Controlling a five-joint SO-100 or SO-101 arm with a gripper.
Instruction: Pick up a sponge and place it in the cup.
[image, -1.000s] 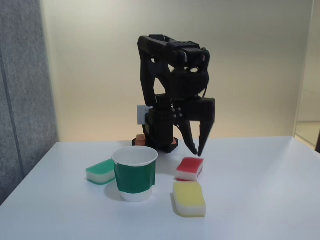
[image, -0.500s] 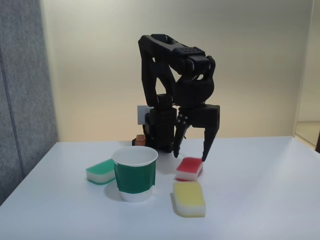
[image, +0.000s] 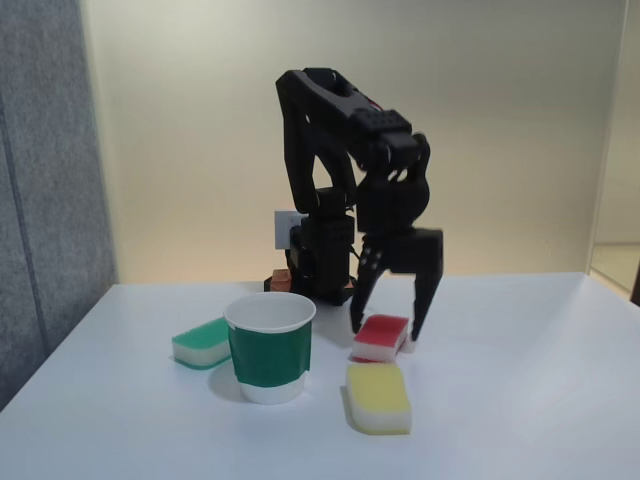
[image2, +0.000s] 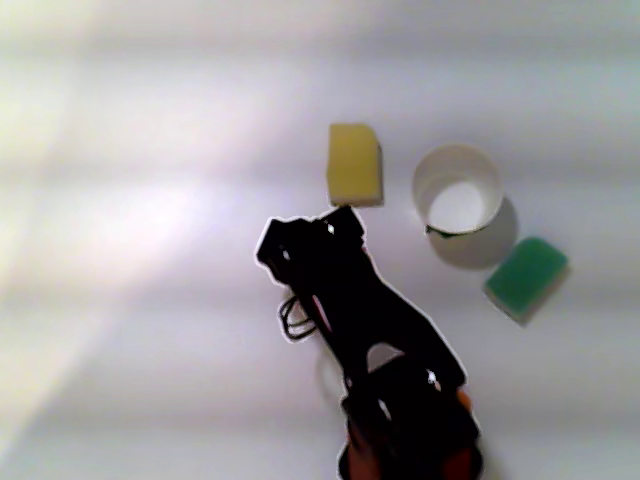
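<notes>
Three sponges lie on the white worktop (image: 520, 400) around a cup (image: 270, 346). The red sponge (image: 380, 337) sits flat, just behind the yellow sponge (image: 378, 397) and to the right of the cup in the fixed view. The black arm's end effector (image: 385, 328) hangs over the red sponge with its two fingers spread, one tip down on each side of it; whether they touch it I cannot tell. The green sponge (image: 201, 342) rests to the left of the cup, partly behind it. From above, the arm (image2: 340, 290) covers the red sponge, while the yellow sponge (image2: 354, 164), the cup (image2: 457, 190) and the green sponge (image2: 525, 276) lie apart from each other.
</notes>
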